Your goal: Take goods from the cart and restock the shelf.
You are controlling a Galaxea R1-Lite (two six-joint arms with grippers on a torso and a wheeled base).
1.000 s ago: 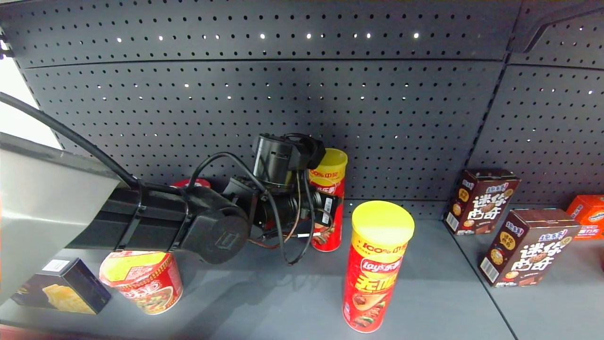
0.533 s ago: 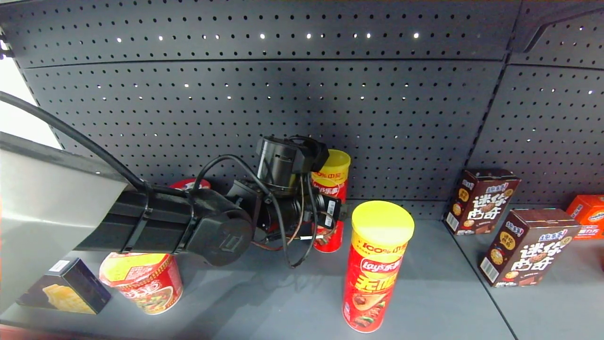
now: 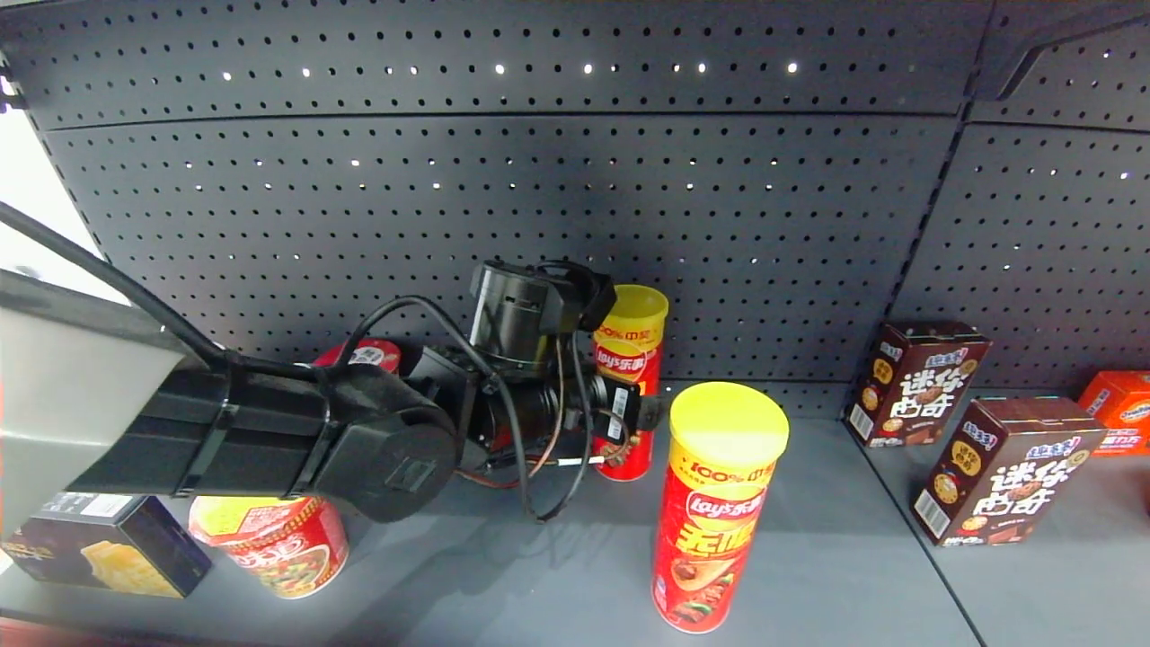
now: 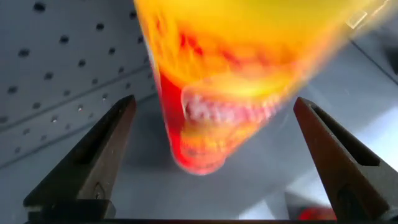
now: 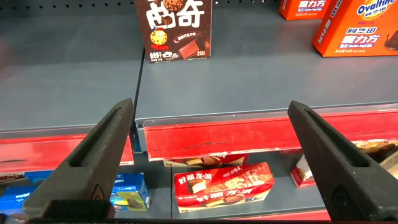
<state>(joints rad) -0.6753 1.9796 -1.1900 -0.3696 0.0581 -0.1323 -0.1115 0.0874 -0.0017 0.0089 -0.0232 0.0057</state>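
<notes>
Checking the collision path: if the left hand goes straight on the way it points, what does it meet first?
The rear chip can. It stands upright directly ahead of the left hand, between its open jaws. How near it is I cannot tell. Past the can, probably the pegboard back panel.

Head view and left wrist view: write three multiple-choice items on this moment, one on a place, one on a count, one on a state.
1. Where does the noodle cup stand? A) front left of the shelf B) beside the brown boxes C) atop a can
2. How many yellow-lidded chip cans stand on the shelf? A) one B) two C) four
3. How is the left claw? A) shut on nothing B) open around the back can C) shut on a box
Answers: 1 A, beside the dark box; 2 B, one behind, one in front; 3 B, gaps show either side of the can.
</notes>
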